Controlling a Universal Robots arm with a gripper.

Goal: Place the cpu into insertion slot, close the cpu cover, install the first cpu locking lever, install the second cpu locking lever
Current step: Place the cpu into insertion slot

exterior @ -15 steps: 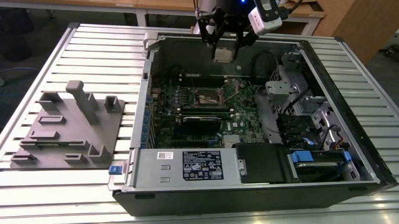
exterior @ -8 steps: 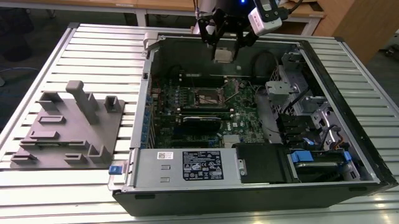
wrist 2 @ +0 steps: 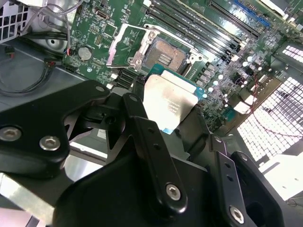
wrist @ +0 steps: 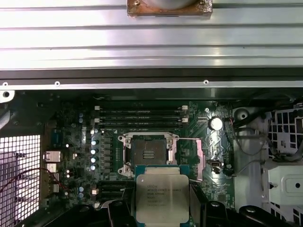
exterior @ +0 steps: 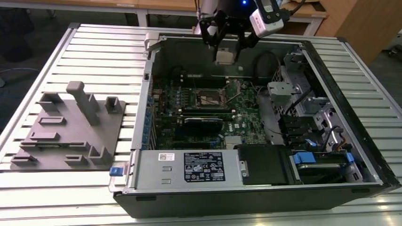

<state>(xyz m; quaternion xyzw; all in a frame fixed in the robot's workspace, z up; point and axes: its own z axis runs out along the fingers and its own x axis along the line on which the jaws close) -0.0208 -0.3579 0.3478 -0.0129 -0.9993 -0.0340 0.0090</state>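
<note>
My gripper (exterior: 226, 52) hangs above the far side of the open computer case, shut on the cpu (exterior: 225, 55). In both wrist views the cpu (wrist 2: 168, 101) (wrist: 161, 194) is a flat square chip with a silvery top, clamped by its edges between the black fingers (wrist 2: 142, 127). The gripper (wrist 2: 168, 113) (wrist: 161, 210) holds it well above the motherboard. The insertion slot (exterior: 212, 99) (wrist 2: 165, 54) (wrist: 148, 153) lies bare, with its contact field showing. The cpu cover (wrist 2: 120, 45) (wrist: 190, 156) is swung open on the coin-battery side of the slot.
The case (exterior: 326, 70) lies on its side on a slatted metal table (exterior: 94, 42). A grey fixture block (exterior: 69, 127) stands at the exterior view's left. Inside the case are a power supply (exterior: 188, 167), a drive cage (exterior: 301, 103), cables and memory slots (wrist: 142, 113).
</note>
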